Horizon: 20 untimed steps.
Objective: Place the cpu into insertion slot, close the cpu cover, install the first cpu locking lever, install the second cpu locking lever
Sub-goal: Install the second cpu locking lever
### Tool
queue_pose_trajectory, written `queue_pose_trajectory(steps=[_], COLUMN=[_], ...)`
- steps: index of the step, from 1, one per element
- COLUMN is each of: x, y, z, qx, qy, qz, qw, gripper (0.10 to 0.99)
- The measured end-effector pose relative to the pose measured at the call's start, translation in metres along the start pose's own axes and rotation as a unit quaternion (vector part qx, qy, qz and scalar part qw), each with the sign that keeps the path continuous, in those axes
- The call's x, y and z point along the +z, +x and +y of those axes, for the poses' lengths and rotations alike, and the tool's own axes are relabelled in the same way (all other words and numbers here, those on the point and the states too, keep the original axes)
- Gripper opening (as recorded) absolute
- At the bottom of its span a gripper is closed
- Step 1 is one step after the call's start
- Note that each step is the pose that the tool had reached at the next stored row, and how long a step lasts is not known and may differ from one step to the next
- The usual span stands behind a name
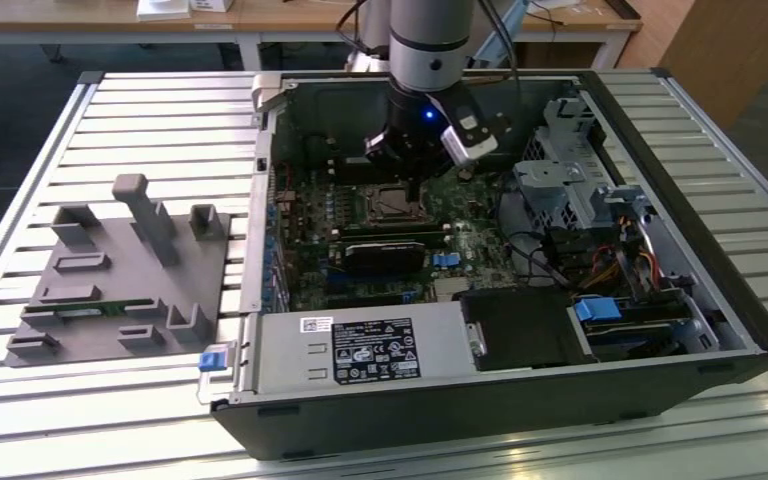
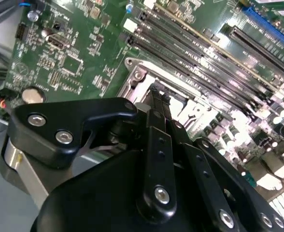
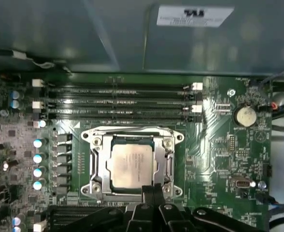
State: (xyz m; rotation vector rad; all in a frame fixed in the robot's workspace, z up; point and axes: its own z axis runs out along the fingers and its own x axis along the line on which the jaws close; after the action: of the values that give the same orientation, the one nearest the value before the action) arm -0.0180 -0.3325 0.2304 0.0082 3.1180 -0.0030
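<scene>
Closed end effector (image 3: 152, 189), black fingers pressed together, tips at the edge of the dull silver square cpu (image 3: 131, 162) framed by the shiny metal cover (image 3: 96, 162)

Tight spot around the chip

The gripper (image 3: 151, 193) hangs right at the edge of the cpu cover (image 3: 132, 136). Long memory slots (image 3: 118, 101) run close on one side, the case wall (image 1: 271, 160) stands beyond, and a black module (image 1: 384, 255) sits nearby. Straight above is open.
</scene>
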Motion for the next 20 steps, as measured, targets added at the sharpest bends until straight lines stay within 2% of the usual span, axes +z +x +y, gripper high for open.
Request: queue_pose_trajectory(steps=[2, 3, 16, 20], x=[-0.0025, -0.0025, -0.0008, -0.0003], y=[-0.0001, -0.0001, 0.0012, 0.0112], z=[-0.0009, -0.0015, -0.0209, -0.0237], qx=[0.000, 0.000, -0.005, -0.005], qy=[-0.0058, -0.0064, -0.0072, -0.0075], qz=[0.0000, 0.0000, 0.0000, 0.0000], qw=[1.0000, 1.0000, 1.0000, 1.0000], gripper=[0.106, 0.106, 0.106, 0.106])
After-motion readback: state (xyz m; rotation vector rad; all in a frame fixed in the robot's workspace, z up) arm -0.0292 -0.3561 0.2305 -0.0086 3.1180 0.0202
